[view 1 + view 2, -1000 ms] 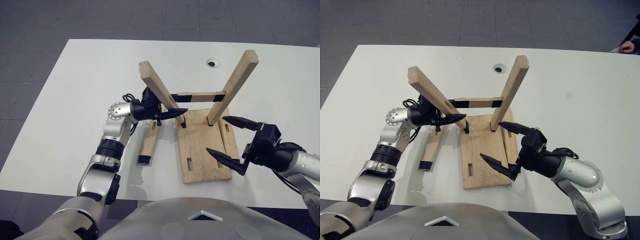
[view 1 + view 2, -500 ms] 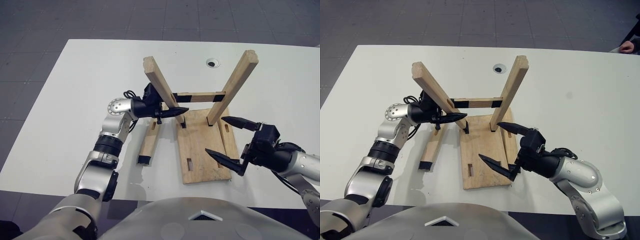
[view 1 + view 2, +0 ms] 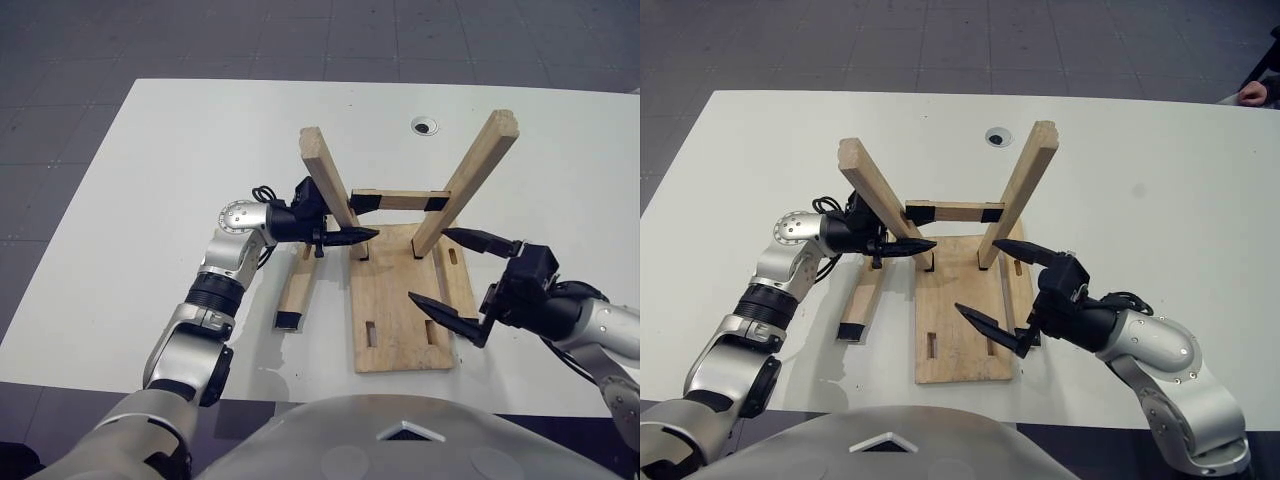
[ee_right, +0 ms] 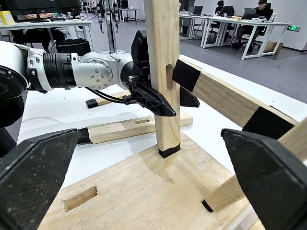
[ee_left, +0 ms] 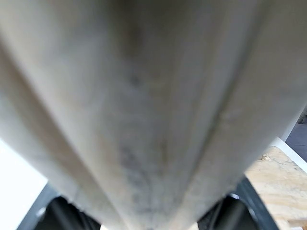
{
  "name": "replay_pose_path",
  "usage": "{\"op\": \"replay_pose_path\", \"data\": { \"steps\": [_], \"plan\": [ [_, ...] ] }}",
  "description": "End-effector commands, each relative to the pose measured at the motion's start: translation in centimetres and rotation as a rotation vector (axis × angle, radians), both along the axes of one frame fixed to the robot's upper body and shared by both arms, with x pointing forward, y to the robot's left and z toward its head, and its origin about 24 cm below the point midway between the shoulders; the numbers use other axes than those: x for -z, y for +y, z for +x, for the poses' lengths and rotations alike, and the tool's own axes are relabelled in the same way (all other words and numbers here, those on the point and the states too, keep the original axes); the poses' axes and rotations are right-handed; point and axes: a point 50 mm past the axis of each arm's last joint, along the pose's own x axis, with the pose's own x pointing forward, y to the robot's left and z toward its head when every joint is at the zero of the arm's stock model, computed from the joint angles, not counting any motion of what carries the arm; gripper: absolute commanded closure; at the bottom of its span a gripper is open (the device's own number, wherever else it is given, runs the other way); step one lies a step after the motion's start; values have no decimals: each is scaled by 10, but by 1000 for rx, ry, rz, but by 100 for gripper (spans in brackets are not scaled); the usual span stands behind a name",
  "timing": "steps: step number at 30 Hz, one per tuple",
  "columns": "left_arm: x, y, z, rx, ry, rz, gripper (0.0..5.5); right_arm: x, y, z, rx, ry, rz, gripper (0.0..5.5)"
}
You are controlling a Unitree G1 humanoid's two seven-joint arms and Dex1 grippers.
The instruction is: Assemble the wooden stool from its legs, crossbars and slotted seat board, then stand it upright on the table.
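Loose leg [image 3: 297, 290] flat beside seat board [image 3: 400, 320], seemingly under left gripper's [image 3: 350, 233] upright leg [image 3: 325, 170]

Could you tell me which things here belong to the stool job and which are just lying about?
Job: seat board, left leg held by left gripper, right leg, crossbar, loose leg on the table, open right gripper.
Lying about: the table's cable hole.
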Motion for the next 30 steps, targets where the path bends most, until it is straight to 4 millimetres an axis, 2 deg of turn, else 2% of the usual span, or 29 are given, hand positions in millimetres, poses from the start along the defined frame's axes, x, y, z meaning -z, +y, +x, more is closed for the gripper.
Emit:
{"op": "replay_pose_path", "data": {
  "steps": [1,16,26,30],
  "plan": [
    [66,20,-42,27,330,226,345,-1,3,-1,-2,-17,-12,0],
    [71,16,-57,122,601,133,345,-6,6,0,-39,-52,-29,0],
    [63,12,-62,141,445,130,345,-6,7,1,-29,-53,-32,0],
    [66,14,-63,110,376,135,345,-10,13,-2,-24,-32,22,0]
  ]
}}
